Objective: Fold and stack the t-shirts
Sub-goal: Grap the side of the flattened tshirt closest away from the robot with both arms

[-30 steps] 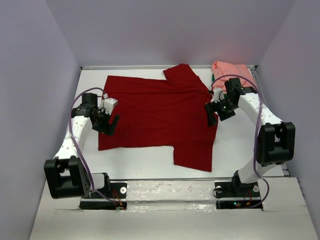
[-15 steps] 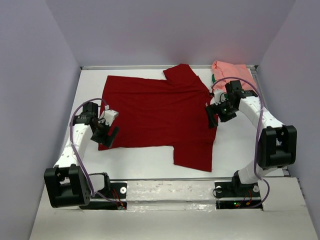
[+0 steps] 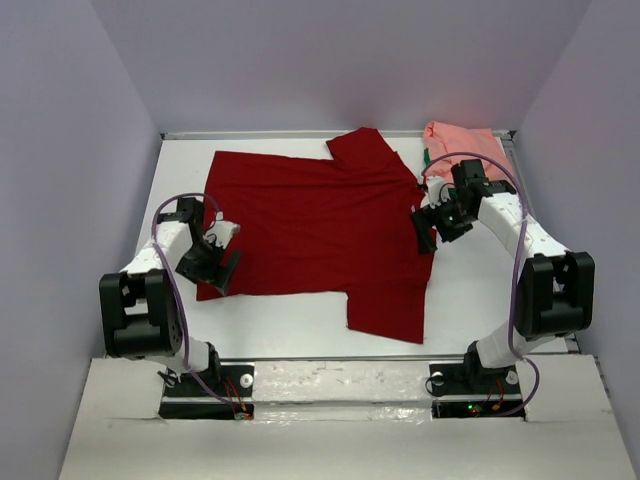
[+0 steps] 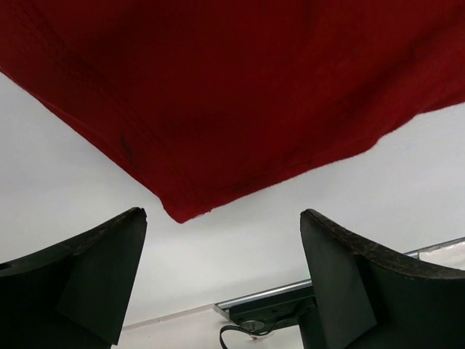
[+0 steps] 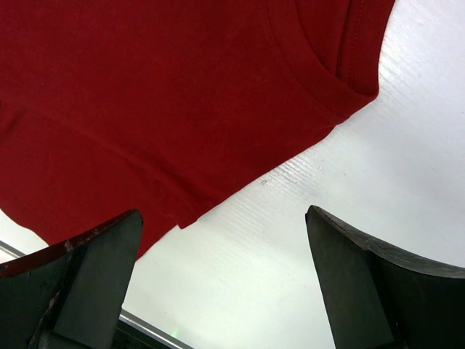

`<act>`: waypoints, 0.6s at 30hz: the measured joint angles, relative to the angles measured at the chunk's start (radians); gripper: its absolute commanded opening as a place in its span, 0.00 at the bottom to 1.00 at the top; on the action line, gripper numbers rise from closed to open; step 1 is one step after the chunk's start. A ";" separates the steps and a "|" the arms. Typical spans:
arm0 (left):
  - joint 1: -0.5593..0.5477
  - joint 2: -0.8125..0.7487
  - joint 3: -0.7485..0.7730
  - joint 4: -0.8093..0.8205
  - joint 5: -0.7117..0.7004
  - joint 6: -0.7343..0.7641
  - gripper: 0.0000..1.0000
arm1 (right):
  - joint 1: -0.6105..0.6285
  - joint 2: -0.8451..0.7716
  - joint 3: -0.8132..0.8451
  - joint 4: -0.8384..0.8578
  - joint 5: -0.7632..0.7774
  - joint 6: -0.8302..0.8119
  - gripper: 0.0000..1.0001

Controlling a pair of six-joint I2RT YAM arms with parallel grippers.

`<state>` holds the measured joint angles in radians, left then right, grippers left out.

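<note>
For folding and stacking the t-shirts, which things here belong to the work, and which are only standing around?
Belongs to the job:
- dark red t-shirt, spread flat
- salmon pink t-shirt, in the far right corner
- green cloth beside it, mostly hidden

Only there:
- white table
- grey walls
- metal strip between the arm bases

spread t-shirt (image 3: 320, 235) lies mid table (image 3: 470, 295) — another t-shirt (image 3: 465, 142) behind it, far right corner.
</note>
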<state>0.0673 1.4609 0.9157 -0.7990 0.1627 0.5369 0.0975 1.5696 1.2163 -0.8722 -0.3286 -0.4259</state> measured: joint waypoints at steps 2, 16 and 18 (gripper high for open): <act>0.000 0.024 0.011 0.013 -0.010 -0.008 0.95 | 0.000 0.000 0.000 0.002 0.000 -0.005 1.00; 0.000 0.146 0.032 0.055 -0.036 -0.045 0.79 | 0.000 0.000 0.000 0.009 0.015 -0.020 1.00; 0.000 0.153 0.039 0.050 -0.037 -0.049 0.78 | 0.000 0.000 0.000 0.009 0.019 -0.020 1.00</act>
<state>0.0673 1.6138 0.9546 -0.7494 0.1253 0.4881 0.0975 1.5692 1.2163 -0.8631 -0.3096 -0.4461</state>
